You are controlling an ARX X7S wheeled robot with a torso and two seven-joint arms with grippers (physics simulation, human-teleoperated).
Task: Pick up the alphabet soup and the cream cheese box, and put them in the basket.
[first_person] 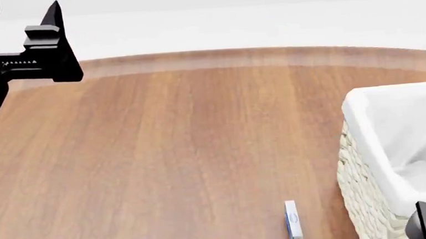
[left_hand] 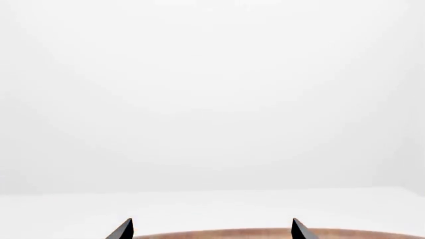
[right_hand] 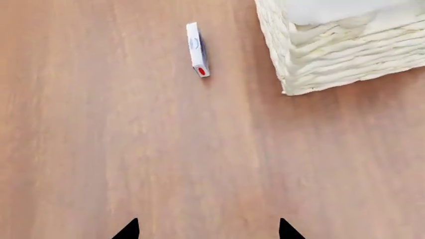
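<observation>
Hovering with the right gripper (right_hand: pixel 207 230) spread wide and empty over the wooden table (right_hand: pixel 99 149), judging the cream cheese box (right_hand: pixel 197 50), lying near the basket (right_hand: pixel 339 55), as next to grasp, needing descent and alignment.

Left arm matte black, blocky, angular; left hand (first_person: pixel 50 29) black, fingers tapering to sharp triangular points; right hand (right_hand: pixel 207 230) shows only two black pointed tips; light grey, black-edged boxy right-arm segment at head view's lower corner.

Head view looks down on the table (first_person: pixel 185 143); right wrist shares its basket (right_hand: pixel 332 55) corner.
</observation>
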